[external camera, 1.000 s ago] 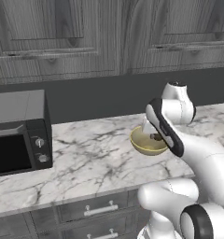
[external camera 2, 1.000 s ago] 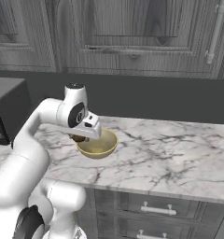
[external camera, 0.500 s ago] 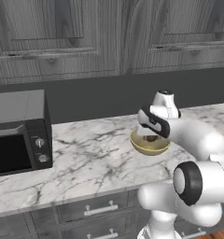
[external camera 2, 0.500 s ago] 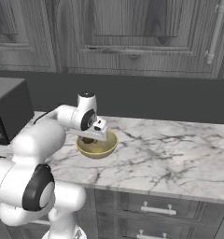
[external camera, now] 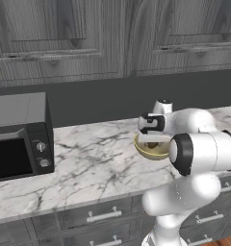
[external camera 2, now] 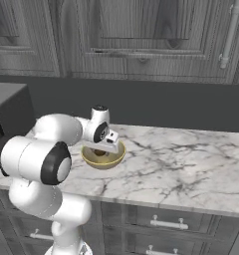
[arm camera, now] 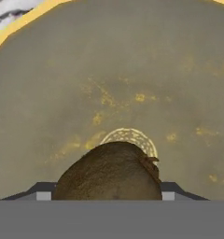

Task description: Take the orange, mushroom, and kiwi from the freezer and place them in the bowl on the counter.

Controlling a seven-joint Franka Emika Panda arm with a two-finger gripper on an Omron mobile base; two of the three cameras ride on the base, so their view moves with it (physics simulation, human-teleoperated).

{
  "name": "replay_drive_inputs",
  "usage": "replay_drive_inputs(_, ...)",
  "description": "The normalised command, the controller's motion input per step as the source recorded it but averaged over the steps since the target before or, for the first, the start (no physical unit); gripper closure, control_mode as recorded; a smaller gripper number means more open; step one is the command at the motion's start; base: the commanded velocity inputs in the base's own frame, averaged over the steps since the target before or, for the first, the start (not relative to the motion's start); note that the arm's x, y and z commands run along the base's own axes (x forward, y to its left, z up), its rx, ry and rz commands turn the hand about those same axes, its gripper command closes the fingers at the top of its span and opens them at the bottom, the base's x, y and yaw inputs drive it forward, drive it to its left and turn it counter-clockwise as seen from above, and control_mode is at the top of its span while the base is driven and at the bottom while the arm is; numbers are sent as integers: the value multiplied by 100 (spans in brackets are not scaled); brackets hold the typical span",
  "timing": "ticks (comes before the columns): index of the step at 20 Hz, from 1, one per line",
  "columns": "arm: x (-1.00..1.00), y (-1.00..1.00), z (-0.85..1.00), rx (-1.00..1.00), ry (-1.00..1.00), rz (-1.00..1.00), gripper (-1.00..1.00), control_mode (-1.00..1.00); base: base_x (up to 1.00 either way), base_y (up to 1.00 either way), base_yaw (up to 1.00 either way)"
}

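you've got the gripper [external camera: 153,140] hanging right over the bowl [external camera: 142,150] on the counter [external camera: 88,158], jaws pinching the kiwi [arm camera: 109,172] between them, one dark olive lump just above the bowl's bottom. so this one looks a release away from done. look past it in the hand view: the bowl's inside shows bare, yellowish and speckled, with no orange and no mushroom visible, though the kiwi hides part of the floor. my read: the kiwi is the first of three, and two fetches from the freezer are left. count it up: one bowl, one kiwi, one black microwave [external camera: 19,139] on the counter to the left.
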Motion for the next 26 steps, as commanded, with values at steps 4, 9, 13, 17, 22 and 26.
replay_drive_inputs(4,17,-5,-41,0,0,0,100,-100,0,0,0)
replay_drive_inputs(9,2,-1,-25,0,0,0,-100,-100,0,0,0)
replay_drive_inputs(13,0,0,0,0,2,0,-100,-100,0,0,0)
replay_drive_inputs(17,0,0,0,0,0,0,-100,-100,0,0,0)
replay_drive_inputs(22,-4,0,0,0,0,0,-100,-100,0,0,0)
replay_drive_inputs(26,-21,-8,14,2,0,0,-100,-100,0,0,0)
